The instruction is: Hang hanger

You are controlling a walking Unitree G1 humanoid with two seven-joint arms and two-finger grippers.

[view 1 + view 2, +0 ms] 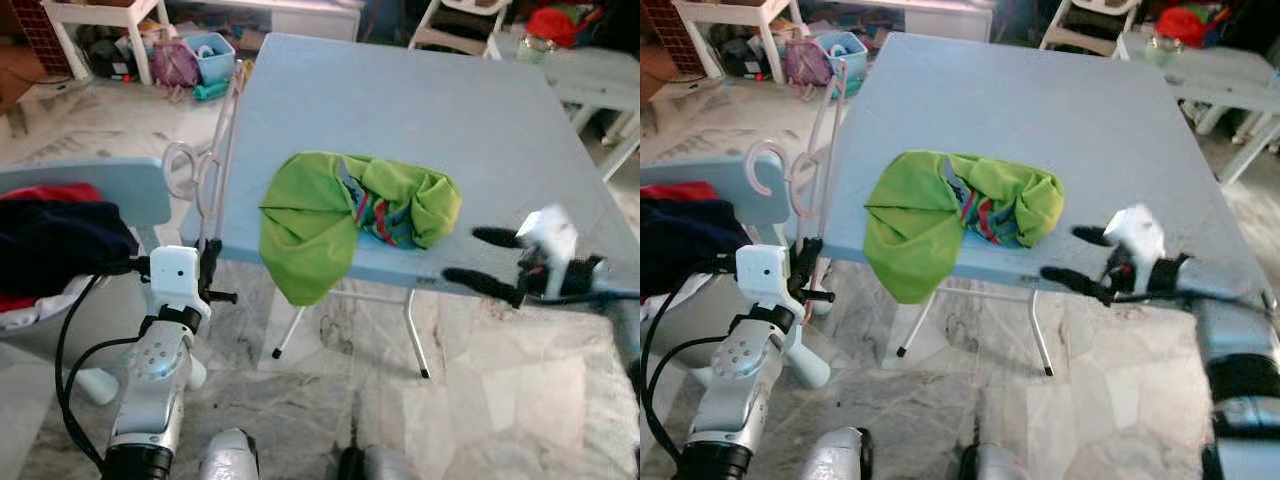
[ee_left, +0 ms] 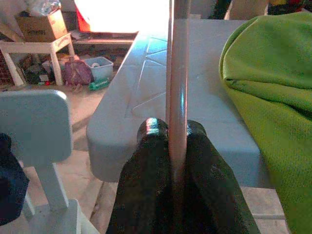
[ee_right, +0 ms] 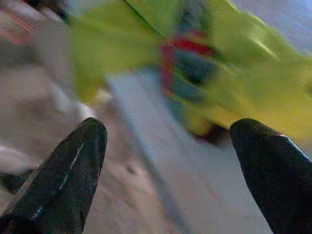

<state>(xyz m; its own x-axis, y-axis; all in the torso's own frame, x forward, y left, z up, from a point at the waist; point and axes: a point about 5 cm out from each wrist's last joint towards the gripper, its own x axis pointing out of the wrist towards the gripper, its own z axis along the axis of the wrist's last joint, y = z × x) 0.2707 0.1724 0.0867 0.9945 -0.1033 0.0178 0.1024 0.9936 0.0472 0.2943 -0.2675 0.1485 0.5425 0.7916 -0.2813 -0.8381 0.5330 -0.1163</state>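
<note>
While pinched in the left gripper [image 2: 178, 141], hanger [image 1: 205, 165] stands upright at left of frame, beside table [image 1: 420, 110] edge. Right gripper [image 1: 495, 262], fingers spread, empty, lower right, near green shirt [image 1: 345, 215]. Hanging apparently not yet done.

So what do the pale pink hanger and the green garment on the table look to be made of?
The pale pink hanger, clamped in the left pincer, looks like smooth glossy plastic: light streaks run along its rod. The crumpled lime-green garment appears to be soft matte knit fabric, with fine mesh texture, folding and drooping over the light blue table's edge.
</note>
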